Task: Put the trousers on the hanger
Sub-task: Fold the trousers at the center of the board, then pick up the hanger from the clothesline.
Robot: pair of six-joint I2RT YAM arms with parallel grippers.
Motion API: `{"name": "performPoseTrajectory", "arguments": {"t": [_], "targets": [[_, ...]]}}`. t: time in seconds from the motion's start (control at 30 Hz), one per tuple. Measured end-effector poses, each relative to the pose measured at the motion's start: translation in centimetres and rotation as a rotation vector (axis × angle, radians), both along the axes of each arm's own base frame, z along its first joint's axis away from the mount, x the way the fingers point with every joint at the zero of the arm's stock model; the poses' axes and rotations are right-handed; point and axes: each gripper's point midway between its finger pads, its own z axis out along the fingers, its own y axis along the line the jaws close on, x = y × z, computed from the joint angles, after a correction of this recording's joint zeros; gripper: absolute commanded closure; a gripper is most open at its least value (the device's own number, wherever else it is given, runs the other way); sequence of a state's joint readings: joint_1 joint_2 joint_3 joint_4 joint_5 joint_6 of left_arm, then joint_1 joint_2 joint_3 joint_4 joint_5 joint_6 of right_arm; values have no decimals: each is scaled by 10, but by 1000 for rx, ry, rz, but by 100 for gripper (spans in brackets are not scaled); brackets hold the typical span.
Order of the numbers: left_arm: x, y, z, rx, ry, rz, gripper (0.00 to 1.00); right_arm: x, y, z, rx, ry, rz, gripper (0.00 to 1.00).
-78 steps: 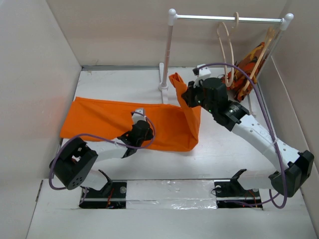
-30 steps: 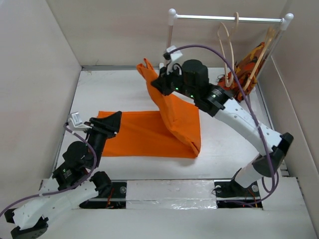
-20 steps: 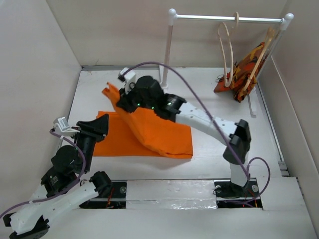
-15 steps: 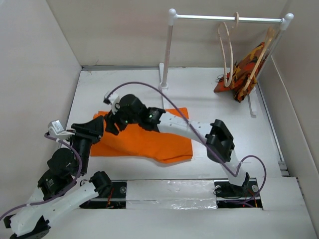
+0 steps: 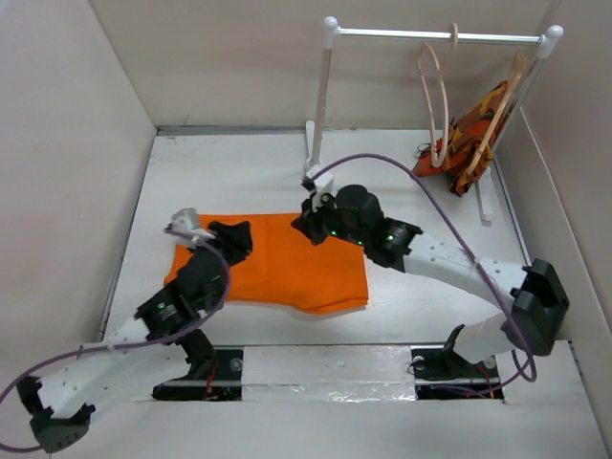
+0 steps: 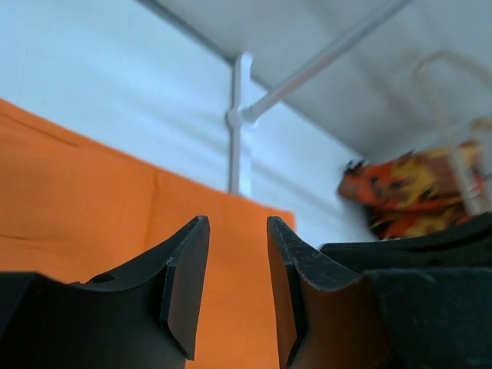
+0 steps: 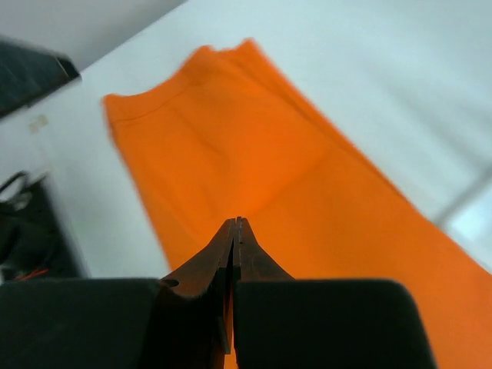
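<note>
The trousers [image 5: 287, 268] lie flat on the white desk [image 5: 430, 220], folded into a wide orange rectangle in the near left part of the desk. No part of them is lifted.

The left end effector [image 5: 237, 232] is over the left part of the cloth, close to its far edge. In the left wrist view its two fingers [image 6: 184, 284] stand apart with a moderate gap. Between them only the orange cloth [image 6: 92, 192] further ahead is visible, so it holds nothing.

The right end effector [image 5: 302, 228] is at the far edge of the trousers, near the middle of this edge. In the right wrist view its fingertips [image 7: 237, 223] are pressed together, and I see no cloth between them. The orange cloth [image 7: 254, 146] is spread below it.

The hanger [image 5: 447, 100] hangs by its hook on the white rail [image 5: 382, 34] at the far right of the desk, well apart from the trousers. It carries nothing. Just to its right a patterned orange garment [image 5: 470, 134] hangs on a second wooden hanger [image 5: 507, 96] on the same rail. The left wrist view also shows this garment [image 6: 407, 192], to the right of the rack post [image 6: 242, 123].
</note>
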State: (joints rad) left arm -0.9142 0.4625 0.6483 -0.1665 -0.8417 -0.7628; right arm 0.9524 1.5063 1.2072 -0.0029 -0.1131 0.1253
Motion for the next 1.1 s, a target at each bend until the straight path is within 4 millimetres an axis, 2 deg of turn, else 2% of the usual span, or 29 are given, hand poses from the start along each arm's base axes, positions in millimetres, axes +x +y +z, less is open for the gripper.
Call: {"name": "performPoseTrajectory", "arguments": {"t": [0.07, 0.1, 0.17, 0.2, 0.23, 0.3, 0.4, 0.43, 0.47, 0.5, 0.53, 0.6, 0.67, 0.77, 0.9, 1.0, 1.07, 1.1], "targets": [[13, -27, -31, 80, 63, -45, 72, 10, -32, -5, -7, -22, -88, 100], [18, -39, -43, 118, 90, -71, 81, 12, -46, -10, -20, -27, -124, 100], [29, -63, -64, 183, 133, -121, 93, 19, -75, -20, -61, -38, -209, 100], [34, -74, -75, 214, 154, -149, 99, 24, -90, -19, -75, -52, -251, 100], [37, -83, -84, 242, 169, -173, 100, 30, -105, -11, -79, -74, -297, 100], [45, -103, -97, 281, 179, -232, 100, 49, -141, 17, -61, -134, -409, 100], [51, -125, -105, 307, 166, -301, 100, 80, -209, 77, -6, -253, -602, 100], [54, -133, -107, 313, 158, -322, 100, 92, -237, 100, 9, -293, -681, 100], [56, -140, -108, 319, 150, -343, 100, 102, -266, 124, 25, -337, -761, 95], [58, -147, -109, 322, 142, -363, 100, 109, -287, 143, 38, -370, -822, 76], [60, -152, -110, 327, 136, -379, 100, 116, -310, 159, 45, -401, -892, 67], [62, -161, -113, 341, 119, -409, 99, 125, -338, 180, 47, -441, -973, 47], [63, -166, -114, 359, 105, -430, 98, 138, -351, 188, 33, -454, -1009, 41], [64, -169, -113, 376, 87, -452, 95, 167, -354, 185, -15, -434, -1022, 40], [61, -173, -105, 370, 59, -482, 90, 203, -353, 154, -102, -362, -1025, 42], [57, -177, -96, 348, 30, -514, 89, 214, -358, 124, -164, -299, -1034, 43], [55, -180, -90, 335, 12, -534, 88, 217, -364, 113, -191, -272, -1050, 45], [54, -182, -89, 331, 8, -543, 88, 217, -366, 110, -198, -266, -1057, 49]]}}
